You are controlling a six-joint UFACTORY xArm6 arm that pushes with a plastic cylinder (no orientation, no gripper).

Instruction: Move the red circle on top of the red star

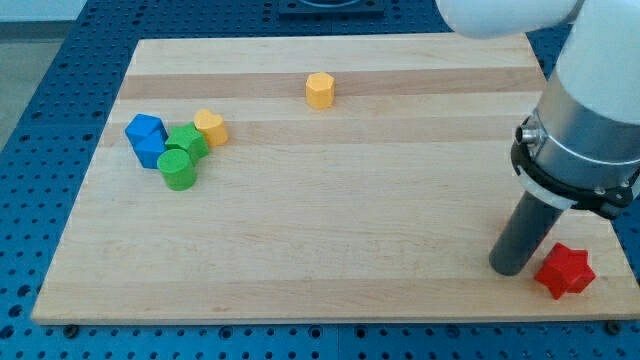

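You're looking at the red star (565, 271) sitting at the board's (330, 200) bottom right corner. Red circle isn't showing anywhere in view. My tip (511, 268) is resting just left of the star, nearly touching it. No claw here, just a rod, so nothing is gripping. Far left, 5 blocks are clustering: two blue (147, 139) ones, green star (187, 142), green cylinder (179, 170), yellow heart (211, 127). 1 yellow hexagon (320, 90) is sitting alone near the top.

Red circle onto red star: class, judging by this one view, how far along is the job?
Done: nothing visible; no red circle shows anywhere, perhaps hidden behind the arm. In hand: my tip rests just left of the red star at the board's lower right. Left: finding the circle and pushing it to the star.
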